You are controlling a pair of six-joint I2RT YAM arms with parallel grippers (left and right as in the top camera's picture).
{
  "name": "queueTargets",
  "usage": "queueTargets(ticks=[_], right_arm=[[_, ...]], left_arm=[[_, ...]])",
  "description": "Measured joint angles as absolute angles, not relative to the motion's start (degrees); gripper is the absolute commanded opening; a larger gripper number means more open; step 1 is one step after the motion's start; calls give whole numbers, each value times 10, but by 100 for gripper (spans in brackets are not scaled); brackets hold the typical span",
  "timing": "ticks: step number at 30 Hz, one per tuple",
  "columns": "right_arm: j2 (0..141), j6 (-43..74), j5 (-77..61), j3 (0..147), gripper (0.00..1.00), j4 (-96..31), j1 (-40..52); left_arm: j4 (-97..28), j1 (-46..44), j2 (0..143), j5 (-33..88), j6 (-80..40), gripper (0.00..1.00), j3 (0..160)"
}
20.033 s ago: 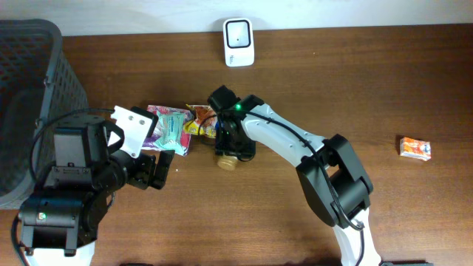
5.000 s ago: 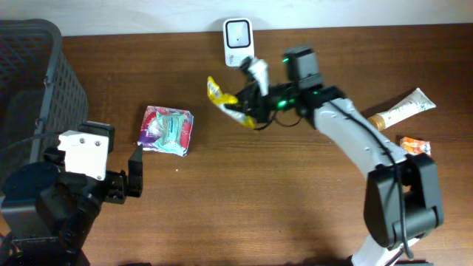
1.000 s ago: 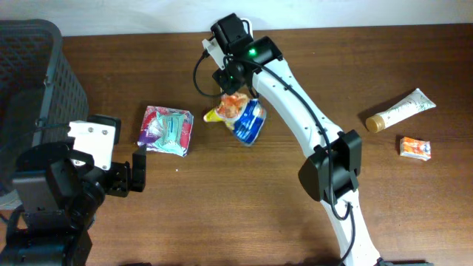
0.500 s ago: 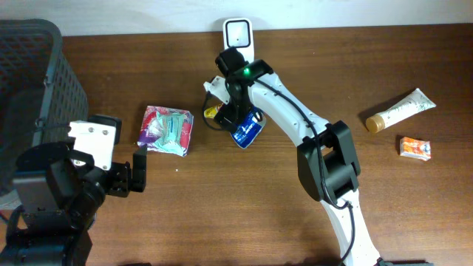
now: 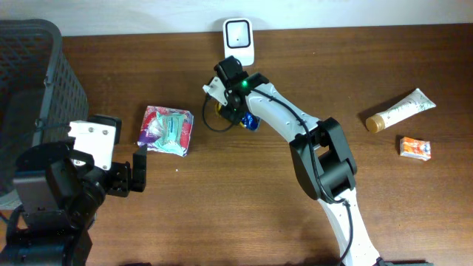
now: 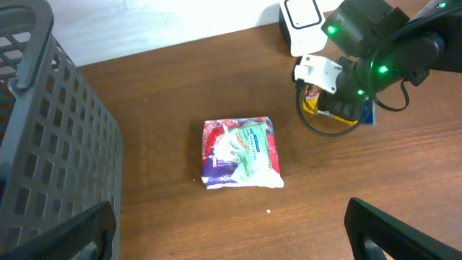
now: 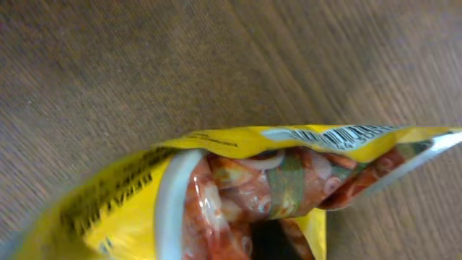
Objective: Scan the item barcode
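Overhead, the right gripper (image 5: 232,105) is seen lowered near the back of the table (image 5: 236,214), just in front of the white scanner (image 5: 239,41). Its jaws are closed, and the snack packet (image 5: 250,121) is pinched in them. Only a blue and yellow corner of the packet is shown past the wrist housing. From the right wrist, much of the lower half of the frame is filled by the packet, yellow with red and orange printing. Its barcode (image 7: 346,135) is seen along the upper edge, with bare wood behind. Whether the packet touches the table cannot be told.

The left gripper (image 6: 231,213) is held fully spread and empty over the near left of the table, with both fingers visible at the lower corners of the left wrist view. 1 red and green pouch (image 5: 168,130) lies flat between the 2 arms, apart from the packet. A grey basket (image 5: 29,66) stands at the left edge. 1 tube (image 5: 399,109) and 1 small orange box (image 5: 414,148) lie at the far right.
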State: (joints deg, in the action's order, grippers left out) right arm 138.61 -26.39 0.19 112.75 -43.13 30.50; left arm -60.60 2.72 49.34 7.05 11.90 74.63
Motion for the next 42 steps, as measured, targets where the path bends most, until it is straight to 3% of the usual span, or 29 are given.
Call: queueTargets(ticks=[5, 9, 15, 19, 25, 38, 42], right_arm=[[1390, -257, -58, 1155, 4, -481, 297], [1393, -301, -251, 1189, 4, -580, 272], [1395, -500, -572, 1247, 4, -791, 147], [1394, -658, -658, 1249, 4, -919, 98], [1348, -750, -673, 1252, 4, -969, 105], [969, -801, -643, 1256, 4, -970, 170], [908, -823, -642, 1256, 4, -970, 145]], left_arm=[[-606, 27, 493, 70, 119, 99, 746], [-606, 27, 493, 70, 119, 99, 746], [-606, 27, 493, 70, 119, 99, 746], [-606, 27, 493, 70, 119, 99, 746], [-606, 27, 494, 70, 119, 99, 746], [-606, 27, 523, 70, 119, 99, 746], [-606, 27, 524, 70, 119, 99, 746]])
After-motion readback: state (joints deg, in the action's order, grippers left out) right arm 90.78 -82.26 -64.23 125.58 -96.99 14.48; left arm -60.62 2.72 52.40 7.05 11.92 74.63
